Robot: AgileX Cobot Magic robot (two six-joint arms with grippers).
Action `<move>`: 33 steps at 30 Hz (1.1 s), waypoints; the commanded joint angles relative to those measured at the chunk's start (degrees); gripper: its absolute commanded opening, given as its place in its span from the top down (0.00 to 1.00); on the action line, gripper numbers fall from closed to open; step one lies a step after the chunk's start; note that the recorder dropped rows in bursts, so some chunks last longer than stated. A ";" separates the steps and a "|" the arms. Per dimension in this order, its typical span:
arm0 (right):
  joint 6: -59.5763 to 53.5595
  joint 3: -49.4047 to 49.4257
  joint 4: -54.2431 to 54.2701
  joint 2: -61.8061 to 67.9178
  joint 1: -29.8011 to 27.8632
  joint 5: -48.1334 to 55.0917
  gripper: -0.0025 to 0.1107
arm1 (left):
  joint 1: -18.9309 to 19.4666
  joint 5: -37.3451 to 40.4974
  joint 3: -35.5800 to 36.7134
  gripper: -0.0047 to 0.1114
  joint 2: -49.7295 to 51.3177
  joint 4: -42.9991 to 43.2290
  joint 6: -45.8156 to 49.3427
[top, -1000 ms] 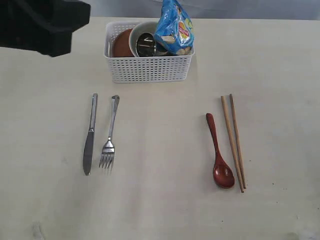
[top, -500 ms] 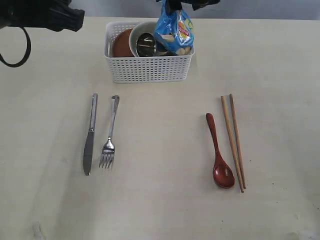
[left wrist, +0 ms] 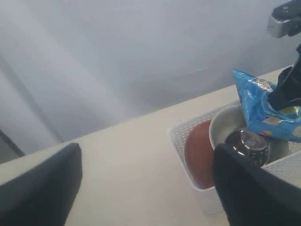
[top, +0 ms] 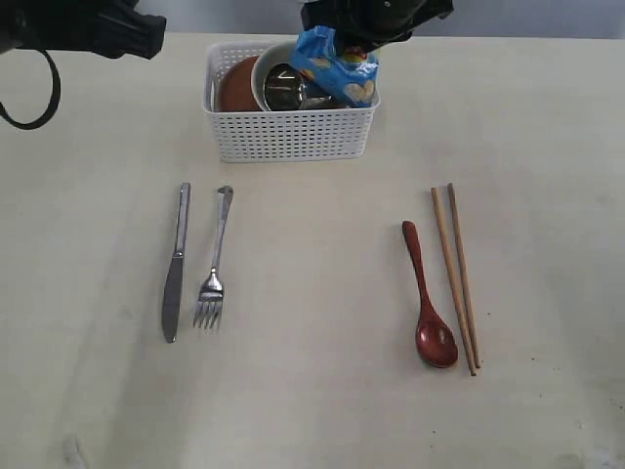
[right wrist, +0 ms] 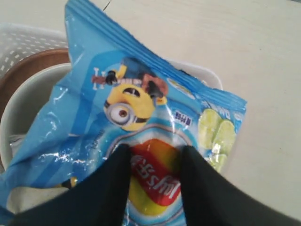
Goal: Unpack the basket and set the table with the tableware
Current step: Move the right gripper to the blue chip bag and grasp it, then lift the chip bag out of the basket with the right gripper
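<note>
The white basket (top: 293, 139) stands at the back of the table (top: 312, 410). It holds the brown plate (top: 237, 88), the cream bowl (top: 266, 61) and the steel cup (top: 285, 88). A blue snack bag (top: 337, 63) lies tilted on top. My right gripper (top: 366, 27) presses down on the bag (right wrist: 136, 108), its fingers (right wrist: 153, 150) apart with the bag's face showing between them. My left gripper (left wrist: 146, 155) hangs open over the table left of the basket (left wrist: 188, 141). Knife (top: 176, 264), fork (top: 215, 259), wooden spoon (top: 425, 293) and chopsticks (top: 456, 278) lie on the table.
The left arm (top: 88, 27) hangs over the table's back left corner. A grey wall runs behind the table's far edge (left wrist: 141, 56).
My right gripper came in from the back and dropped onto the snack bag, which has tipped from upright to squashed and tilted. The left arm pulled back to the far left.
</note>
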 commanded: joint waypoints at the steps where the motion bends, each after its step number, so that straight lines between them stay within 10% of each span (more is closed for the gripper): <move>1: 0.73 -0.17 -0.56 0.04 -0.36 -0.07 0.82 | 0.01 -2.34 -0.37 0.34 0.13 0.66 -0.47; 6: 0.73 -0.17 0.42 -0.71 -0.36 -0.07 0.90 | 0.01 -2.57 -0.01 0.34 0.36 0.55 -0.47; 12: 0.50 -0.17 2.68 -2.88 0.75 -3.92 0.23 | 0.01 -3.62 -0.01 0.34 1.74 0.55 -0.47; 33: 0.70 -0.17 3.75 3.78 2.96 -12.58 0.28 | 0.01 -4.05 -0.01 0.34 2.73 1.58 -0.37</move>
